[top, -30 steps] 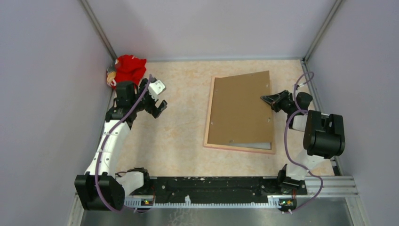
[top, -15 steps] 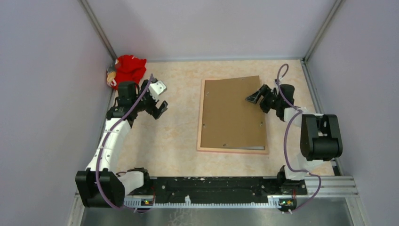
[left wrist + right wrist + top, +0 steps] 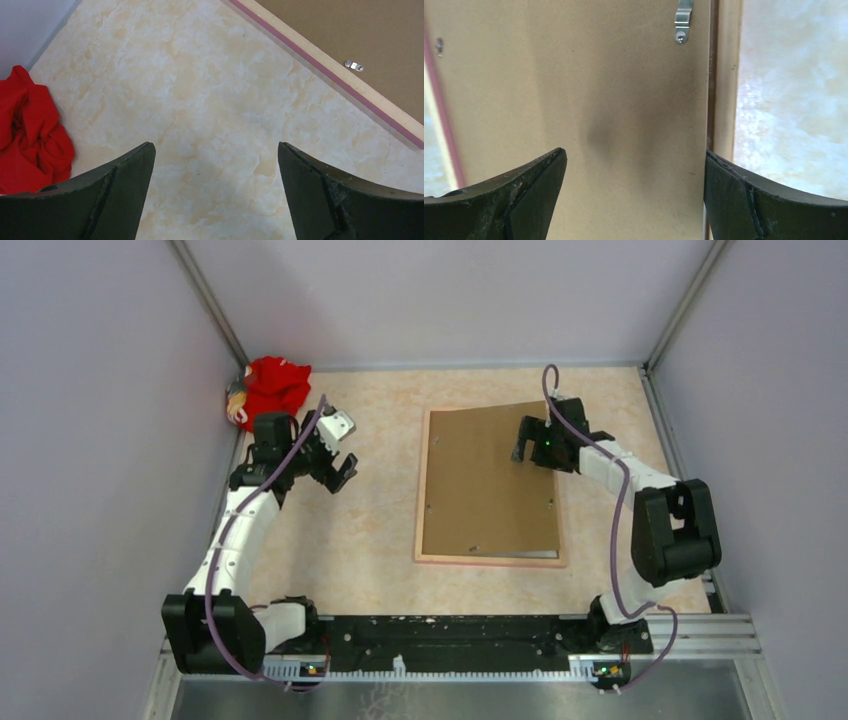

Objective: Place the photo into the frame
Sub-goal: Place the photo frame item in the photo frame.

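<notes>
The frame [image 3: 420, 490] lies face down in the middle of the table, its pale wood rim [image 3: 724, 75] up and a pink edge [image 3: 320, 75] showing. A brown backing board [image 3: 490, 480] rests on it, slightly askew. The photo is hidden; only a pale sliver [image 3: 515, 553] shows at the board's near edge, and I cannot tell what it is. My right gripper [image 3: 530, 445] hovers open over the board's far right corner [image 3: 599, 100], holding nothing. My left gripper [image 3: 342, 472] is open over bare table [image 3: 215, 100], left of the frame.
A red cloth [image 3: 272, 385] is bunched in the far left corner [image 3: 30, 135]. Small metal clips [image 3: 683, 20] sit along the frame's inner rim [image 3: 353, 65]. Grey walls close in the table on three sides.
My right gripper went from shut to open and moved left and slightly nearer the front over the board. The frame and board slid left and straightened. The left arm barely moved.
</notes>
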Tool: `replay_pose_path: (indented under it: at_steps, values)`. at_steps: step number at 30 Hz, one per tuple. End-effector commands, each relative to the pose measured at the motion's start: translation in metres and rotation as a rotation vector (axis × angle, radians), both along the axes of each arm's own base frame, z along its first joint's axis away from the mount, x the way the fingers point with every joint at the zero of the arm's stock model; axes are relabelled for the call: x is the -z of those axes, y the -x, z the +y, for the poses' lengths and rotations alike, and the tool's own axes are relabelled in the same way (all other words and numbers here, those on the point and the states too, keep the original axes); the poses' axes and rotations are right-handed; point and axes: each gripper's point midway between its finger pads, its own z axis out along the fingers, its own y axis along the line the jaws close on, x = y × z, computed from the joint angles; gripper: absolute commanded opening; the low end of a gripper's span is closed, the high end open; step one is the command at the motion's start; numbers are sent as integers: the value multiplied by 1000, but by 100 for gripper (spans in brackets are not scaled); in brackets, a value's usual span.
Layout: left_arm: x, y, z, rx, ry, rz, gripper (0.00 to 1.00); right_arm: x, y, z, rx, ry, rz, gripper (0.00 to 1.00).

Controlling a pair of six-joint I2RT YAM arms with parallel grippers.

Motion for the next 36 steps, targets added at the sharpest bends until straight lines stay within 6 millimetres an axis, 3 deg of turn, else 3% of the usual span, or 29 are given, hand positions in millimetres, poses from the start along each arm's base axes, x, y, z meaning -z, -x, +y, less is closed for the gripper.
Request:
replay_pose_path:
  at_steps: [1,7,14,17,22,25,27,32,36]
  values:
    - [-15,-7,-4,2,24,-32,99,-25,-2,-17,8,210,-24,99]
    - [-16,-8,-5,5,35,-24,99,-40,0,-20,3,239,-36,99]
    - [-17,-13,-8,-7,67,-6,99,-81,-1,-13,10,175,-119,99]
    - [-15,-14,-15,5,111,18,99,-97,6,16,-40,15,-179,99]
    - [-3,-13,-41,81,268,120,96,-98,37,69,-158,-287,-211,97]
    - [13,-11,-62,99,388,270,90,-85,58,98,-183,-377,-207,82]
    - [31,-13,-75,101,432,370,87,-75,71,119,-203,-404,-202,76]
    - [65,-19,-103,97,458,530,81,-50,96,170,-303,-425,-184,72]
    - [91,-23,-123,93,455,652,73,-34,97,192,-363,-468,-162,71]
